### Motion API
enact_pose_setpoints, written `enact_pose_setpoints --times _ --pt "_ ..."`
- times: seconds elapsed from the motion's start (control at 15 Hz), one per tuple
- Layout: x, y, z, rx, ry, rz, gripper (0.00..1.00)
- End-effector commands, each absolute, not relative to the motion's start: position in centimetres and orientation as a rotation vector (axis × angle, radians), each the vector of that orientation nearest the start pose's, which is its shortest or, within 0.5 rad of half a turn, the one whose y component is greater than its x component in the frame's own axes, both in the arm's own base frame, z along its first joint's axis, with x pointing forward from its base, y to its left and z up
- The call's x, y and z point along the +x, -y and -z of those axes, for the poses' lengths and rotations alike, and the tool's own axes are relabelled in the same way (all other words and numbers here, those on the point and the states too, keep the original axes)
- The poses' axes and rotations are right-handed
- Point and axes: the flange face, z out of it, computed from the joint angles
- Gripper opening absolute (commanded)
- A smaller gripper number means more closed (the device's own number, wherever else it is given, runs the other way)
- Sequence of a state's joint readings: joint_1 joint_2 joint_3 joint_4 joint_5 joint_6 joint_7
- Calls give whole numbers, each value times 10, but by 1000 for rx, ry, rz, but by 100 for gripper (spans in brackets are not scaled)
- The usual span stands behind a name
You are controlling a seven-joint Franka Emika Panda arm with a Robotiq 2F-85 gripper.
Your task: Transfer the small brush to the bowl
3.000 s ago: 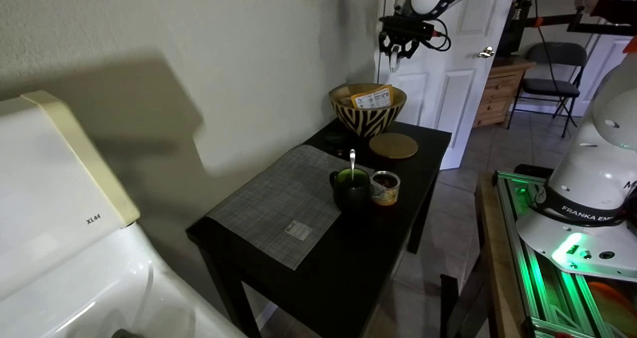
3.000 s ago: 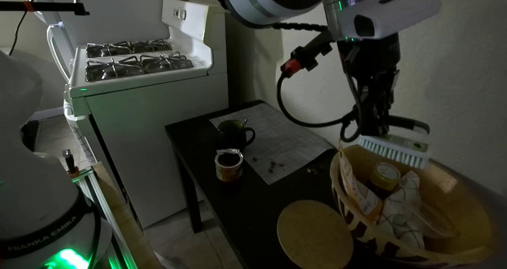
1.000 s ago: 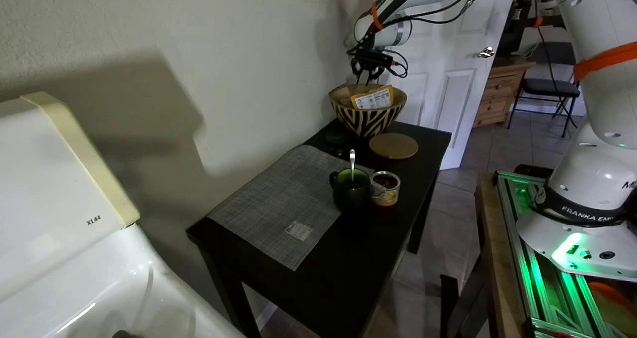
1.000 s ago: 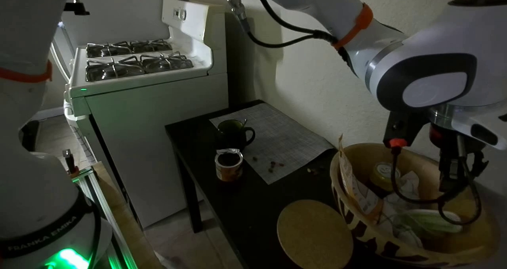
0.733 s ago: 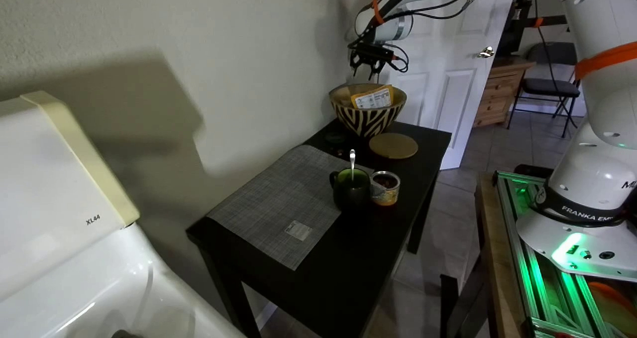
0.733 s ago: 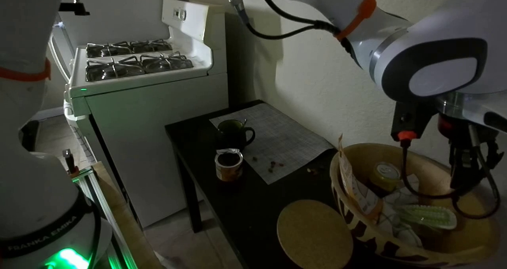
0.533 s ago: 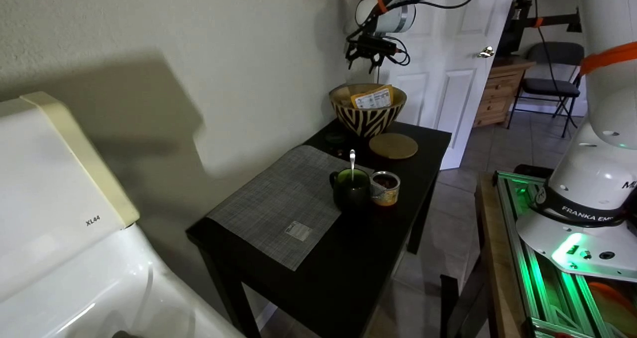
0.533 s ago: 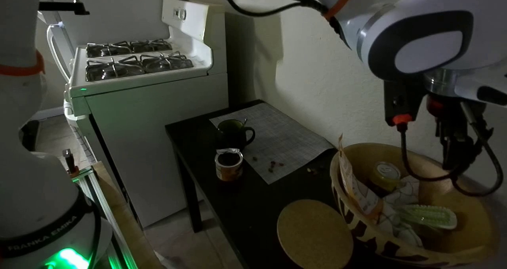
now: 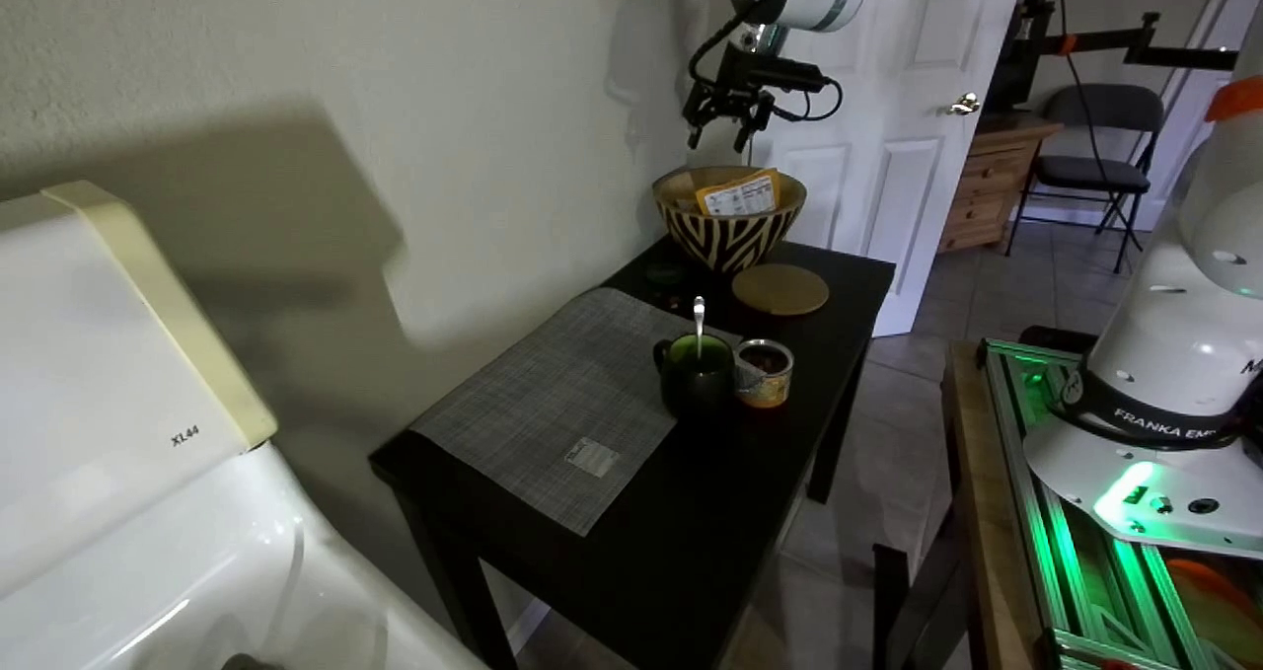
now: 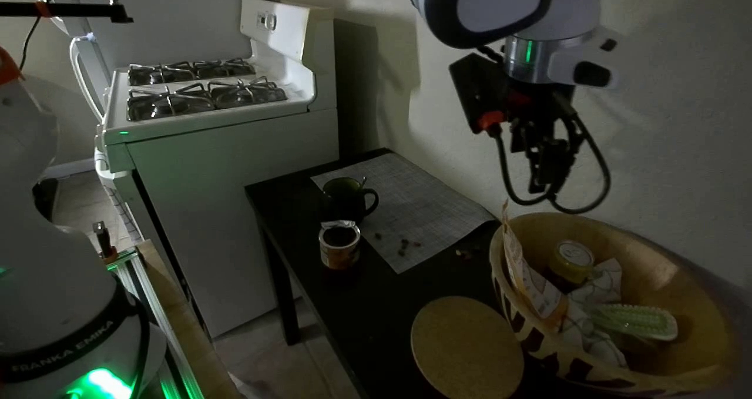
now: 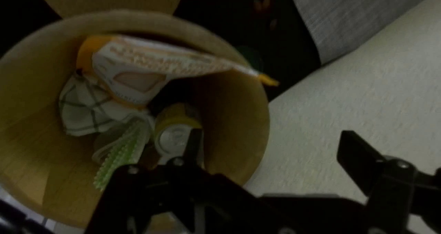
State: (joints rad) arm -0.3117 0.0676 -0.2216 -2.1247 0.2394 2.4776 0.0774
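The small brush (image 10: 637, 321) lies inside the bowl (image 10: 675, 270), pale green bristles facing up, among other items. From the wrist view the brush (image 11: 119, 154) is partly covered by a dark gripper part. The bowl (image 9: 725, 243) shows dark stripes outside in an exterior view, where its wall and a packet hide the brush. Above the bowl, clear of it and near the wall, hangs my gripper (image 9: 717, 143). In the wrist view my gripper (image 11: 271, 134) has its fingers wide apart, with only bowl rim and wall seen through the gap.
The bowl also holds a yellow packet (image 9: 740, 196), a can (image 10: 571, 261) and a checked cloth (image 11: 86, 106). A round board (image 9: 780, 289), a dark green mug (image 9: 698, 374) with a spoon and a small food cup (image 9: 764, 374) stand on the table. A wall (image 9: 493, 157) runs close behind.
Three seconds ago my gripper held the brush above the bowl. The brush now lies in the bowl, let go. Over the last second the jaws opened and the arm moved sideways.
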Motion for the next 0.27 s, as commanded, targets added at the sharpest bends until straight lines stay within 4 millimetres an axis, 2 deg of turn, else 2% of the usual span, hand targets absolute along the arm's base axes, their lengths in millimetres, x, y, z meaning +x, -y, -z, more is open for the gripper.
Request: enact_pose_setpoints --times 0.0,0.07,0.13,0.2 --pt "451 223 -410 -2896 -868 355 100" --pt "442 206 -409 -2931 -791 329 100" --pt "473 237 -408 -2884 -919 368 100" --pt "465 221 -409 -2904 -870 350 100"
